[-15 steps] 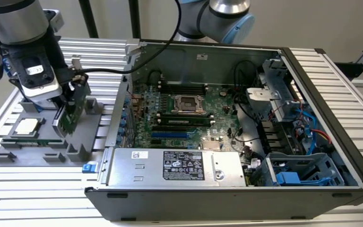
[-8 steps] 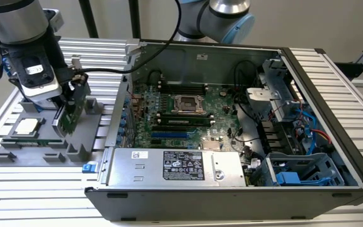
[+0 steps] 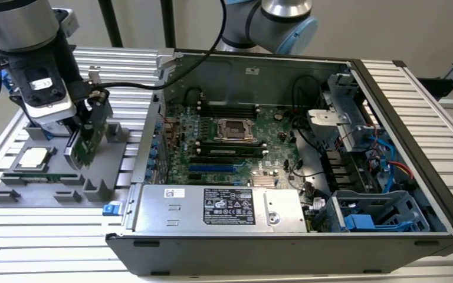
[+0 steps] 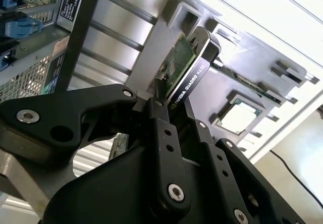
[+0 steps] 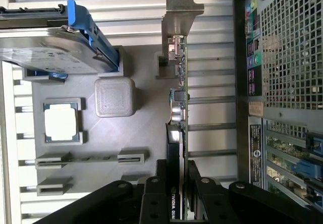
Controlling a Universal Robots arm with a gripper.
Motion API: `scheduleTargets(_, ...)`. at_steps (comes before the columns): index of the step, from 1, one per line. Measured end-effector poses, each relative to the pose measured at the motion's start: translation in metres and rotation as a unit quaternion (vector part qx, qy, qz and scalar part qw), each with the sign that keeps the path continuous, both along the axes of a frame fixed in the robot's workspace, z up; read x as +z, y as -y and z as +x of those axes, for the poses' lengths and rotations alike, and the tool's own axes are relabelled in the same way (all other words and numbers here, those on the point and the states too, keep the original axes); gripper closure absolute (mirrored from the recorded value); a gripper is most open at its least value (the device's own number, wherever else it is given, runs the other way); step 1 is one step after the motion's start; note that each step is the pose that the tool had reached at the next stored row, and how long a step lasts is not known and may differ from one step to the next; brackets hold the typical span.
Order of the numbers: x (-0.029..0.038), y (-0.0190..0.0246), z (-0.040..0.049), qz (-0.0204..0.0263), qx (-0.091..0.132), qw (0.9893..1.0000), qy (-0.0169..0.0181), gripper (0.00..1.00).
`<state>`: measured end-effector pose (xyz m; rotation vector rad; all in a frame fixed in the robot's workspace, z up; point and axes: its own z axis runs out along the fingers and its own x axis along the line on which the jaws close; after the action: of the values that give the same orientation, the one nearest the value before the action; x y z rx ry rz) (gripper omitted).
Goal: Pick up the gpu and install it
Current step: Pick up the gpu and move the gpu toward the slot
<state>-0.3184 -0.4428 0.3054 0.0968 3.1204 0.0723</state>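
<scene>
Ribbed metal table (image 3: pixel 45 247) carries a computer case (image 3: pixel 289 254) and grey tray (image 3: pixel 115 150), where the fingers (image 4: pixel 161 133) clamp the gpu (image 3: pixel 83 147) on edge, likely leaving its connector free.

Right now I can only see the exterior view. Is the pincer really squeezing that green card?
Observer: Yes. In the second wrist view the pincer is shut on the gpu, with the green board on one side and the black cooler on the other.
Operator: Where's its shiny metal end?
Observer: In the first wrist view the silver bracket is at the end of the card farthest from the pincer.
Operator: What's next to it?
Observer: A hard drive with blue rails, on the grey tray.
</scene>
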Motion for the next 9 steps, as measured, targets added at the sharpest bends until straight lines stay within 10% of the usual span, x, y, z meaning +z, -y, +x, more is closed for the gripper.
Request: scheduleTargets(9, 0.0091, 0.0000, 0.0000, 0.0000, 0.000, 1.0000, 0.0001, 1.00)
